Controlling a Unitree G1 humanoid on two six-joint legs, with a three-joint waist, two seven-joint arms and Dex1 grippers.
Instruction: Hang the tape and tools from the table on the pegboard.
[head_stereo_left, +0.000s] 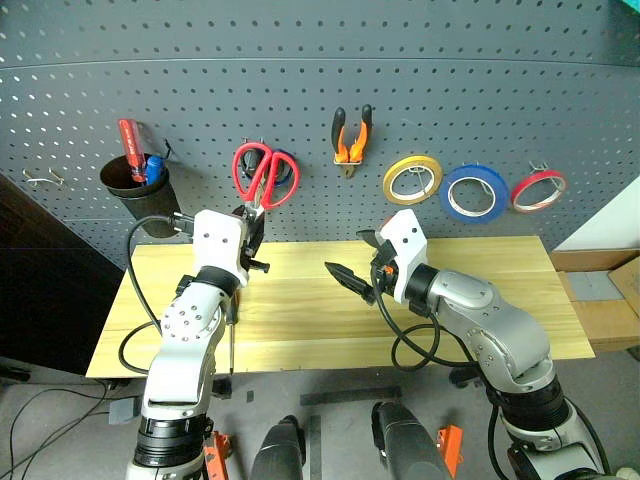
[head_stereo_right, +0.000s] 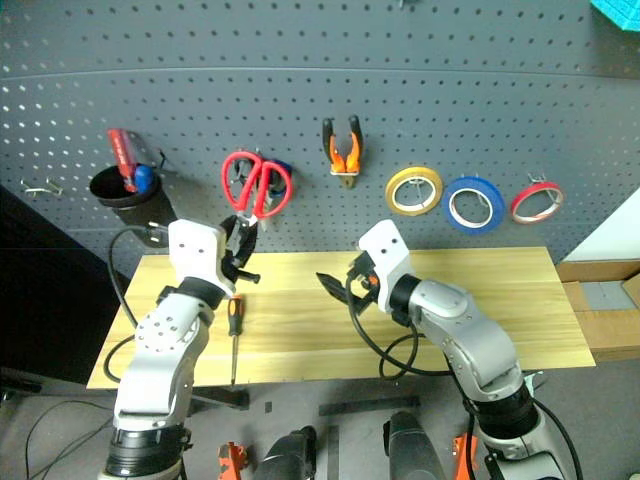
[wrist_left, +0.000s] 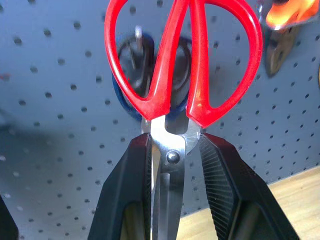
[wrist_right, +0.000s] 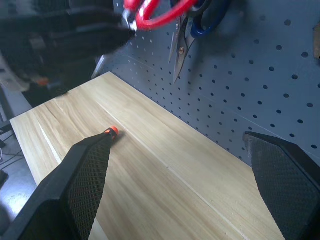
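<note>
Red-handled scissors (wrist_left: 172, 95) between left gripper's opening fingers near the pivot, handles up against the pegboard (head_stereo_left: 320, 90). Right gripper (head_stereo_left: 352, 270) spread wide, empty; screwdriver (head_stereo_right: 234, 335) on the table (head_stereo_left: 480, 290) below left gripper.

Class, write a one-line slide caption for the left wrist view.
Left gripper fingers open around the red-handled scissors near the pivot, handles raised against the pegboard.
</note>
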